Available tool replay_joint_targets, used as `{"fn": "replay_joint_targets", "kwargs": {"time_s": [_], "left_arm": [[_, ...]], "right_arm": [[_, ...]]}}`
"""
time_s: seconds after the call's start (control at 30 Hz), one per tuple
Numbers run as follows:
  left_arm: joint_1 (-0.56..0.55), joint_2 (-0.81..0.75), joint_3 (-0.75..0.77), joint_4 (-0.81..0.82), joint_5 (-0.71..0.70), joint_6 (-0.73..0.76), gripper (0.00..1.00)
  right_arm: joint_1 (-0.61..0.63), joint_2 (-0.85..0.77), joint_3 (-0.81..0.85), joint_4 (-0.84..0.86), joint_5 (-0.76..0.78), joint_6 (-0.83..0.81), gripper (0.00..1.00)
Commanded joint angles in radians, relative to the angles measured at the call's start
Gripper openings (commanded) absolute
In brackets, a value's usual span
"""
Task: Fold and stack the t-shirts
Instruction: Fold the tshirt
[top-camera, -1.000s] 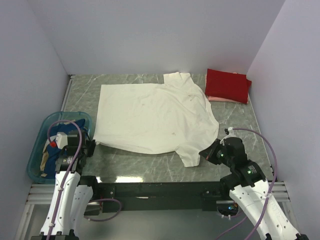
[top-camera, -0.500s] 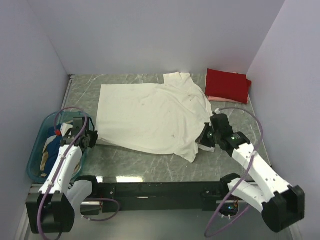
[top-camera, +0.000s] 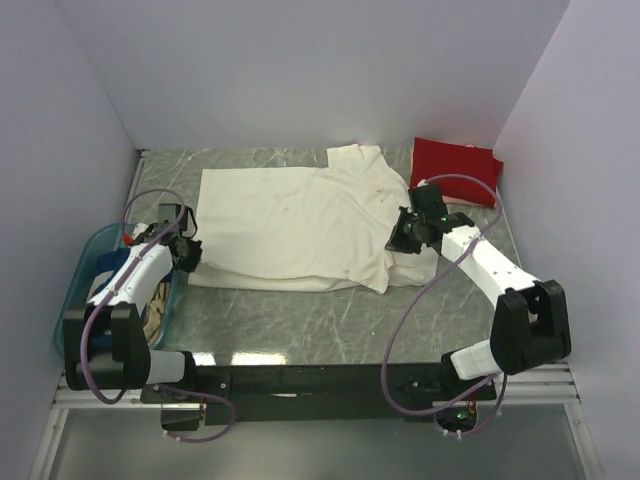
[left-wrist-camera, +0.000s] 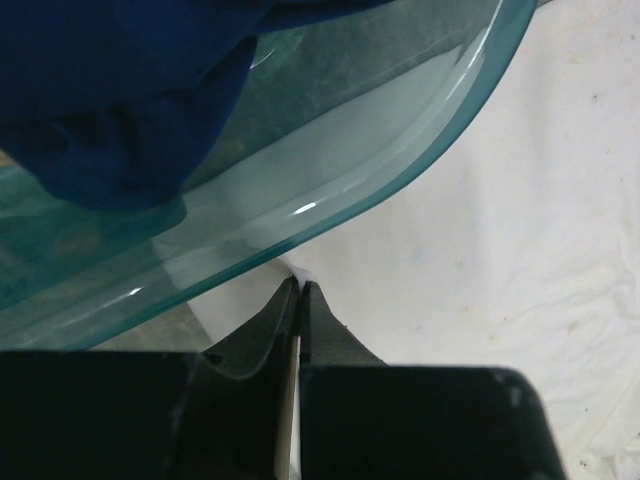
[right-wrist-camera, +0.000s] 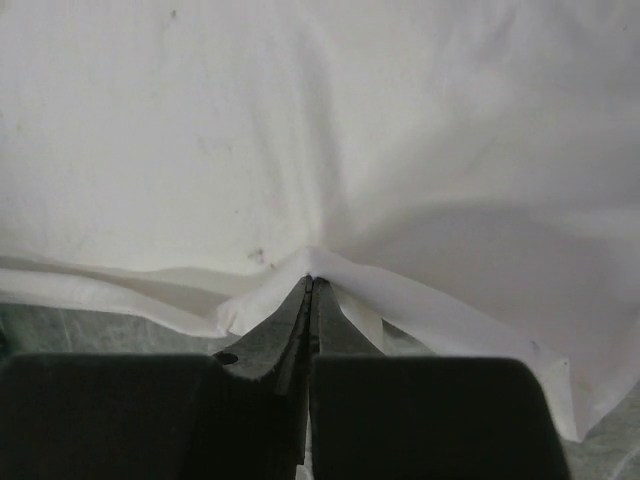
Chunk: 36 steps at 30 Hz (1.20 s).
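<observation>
A cream-white t-shirt (top-camera: 290, 225) lies spread on the marble table, its near edge folded over. My left gripper (top-camera: 188, 258) is shut on the shirt's near-left hem corner (left-wrist-camera: 300, 275), right beside the teal basket's rim. My right gripper (top-camera: 402, 238) is shut on the shirt's right sleeve fold (right-wrist-camera: 312, 262) and holds the cloth lifted over the shirt body. A folded red t-shirt (top-camera: 456, 170) lies on a pale pink one (top-camera: 438, 197) at the back right. A dark blue t-shirt (left-wrist-camera: 110, 110) lies in the basket.
The teal plastic basket (top-camera: 92, 256) sits at the table's left edge, close to my left arm, with several garments inside. Its curved rim (left-wrist-camera: 400, 170) fills the left wrist view. White walls enclose the table on three sides.
Both grippers moved away from the near edge with the shirt's near side, folding it onto the body. The right arm stretched far forward and left; the left arm swung forward beside the basket.
</observation>
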Motion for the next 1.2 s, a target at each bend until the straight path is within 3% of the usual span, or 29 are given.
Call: {"fn": "replay_joint_targets", "kwargs": {"time_s": [0.0, 0.3, 1.17], "left_arm": [[-0.002, 0.031, 0.063, 0.022, -0.038, 0.017, 0.07], [0.007, 0.121, 0.157, 0.018, -0.048, 0.046, 0.07], [0.025, 0.192, 0.221, 0.048, -0.046, 0.086, 0.01]], "right_arm": [[-0.039, 0.049, 0.092, 0.047, -0.046, -0.035, 0.0], [-0.086, 0.163, 0.178, 0.055, -0.086, -0.056, 0.0], [-0.157, 0.237, 0.242, 0.072, -0.11, -0.058, 0.0]]}}
